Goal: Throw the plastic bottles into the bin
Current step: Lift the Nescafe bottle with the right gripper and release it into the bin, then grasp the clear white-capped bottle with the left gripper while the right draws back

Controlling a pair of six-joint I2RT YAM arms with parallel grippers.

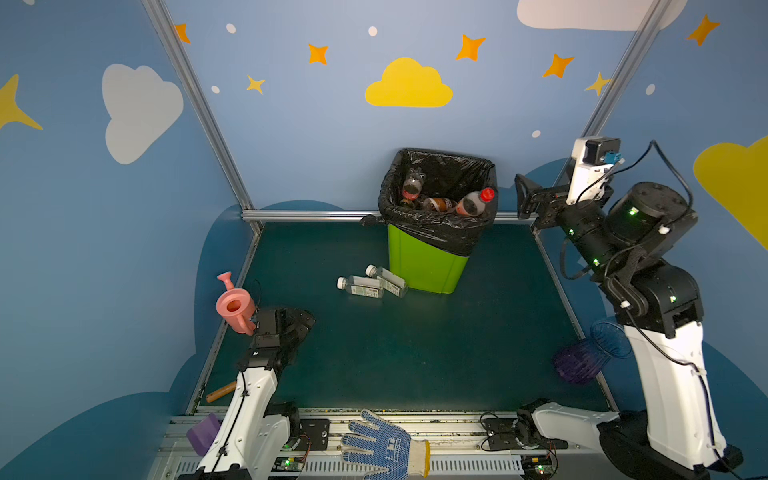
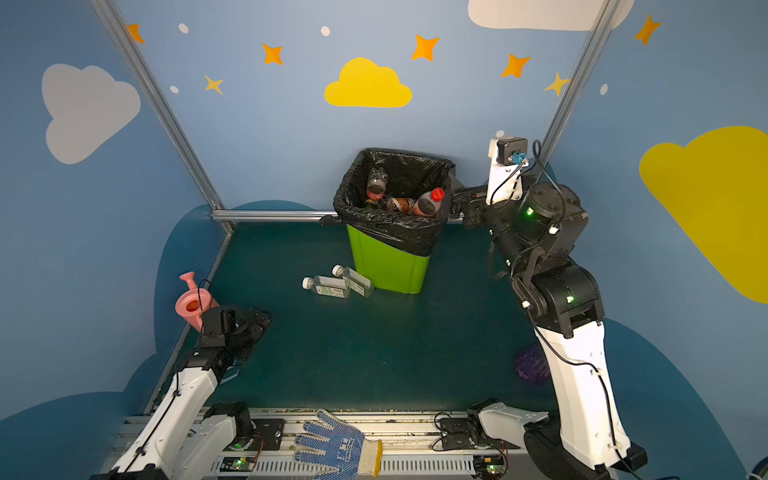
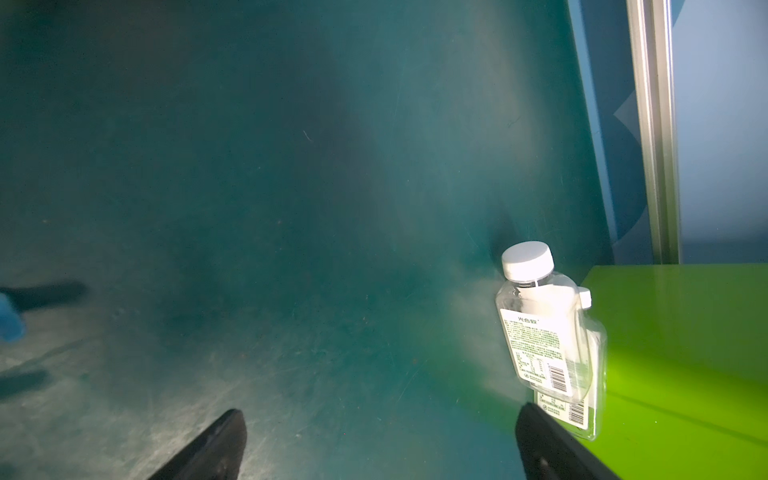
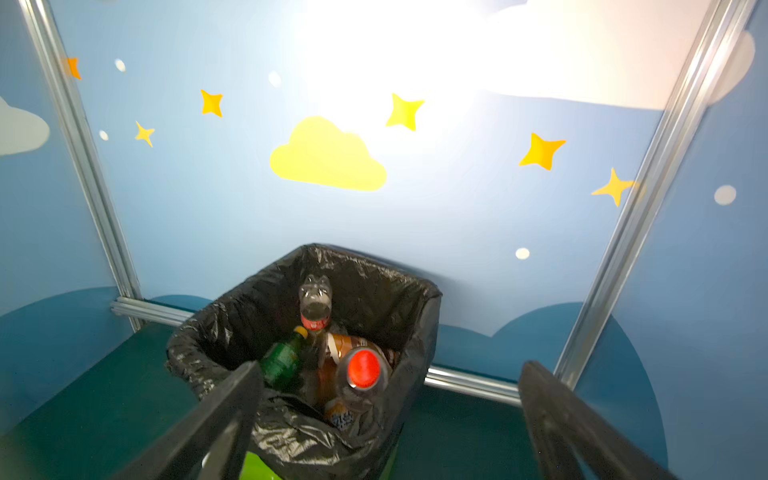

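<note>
The right tool stands wide and empty beside the bin, so a drop seems finished; next, the wide, empty left tool must grasp the two bottles lying at its foot.

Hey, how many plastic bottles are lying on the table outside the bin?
2. One white-capped clear bottle lies on the table before the green bin; the second bottle lies between it and the bin. More could be hidden behind the bin.

Blue walls, yellow cloud decal, dark green floor, aluminium corner posts
</note>
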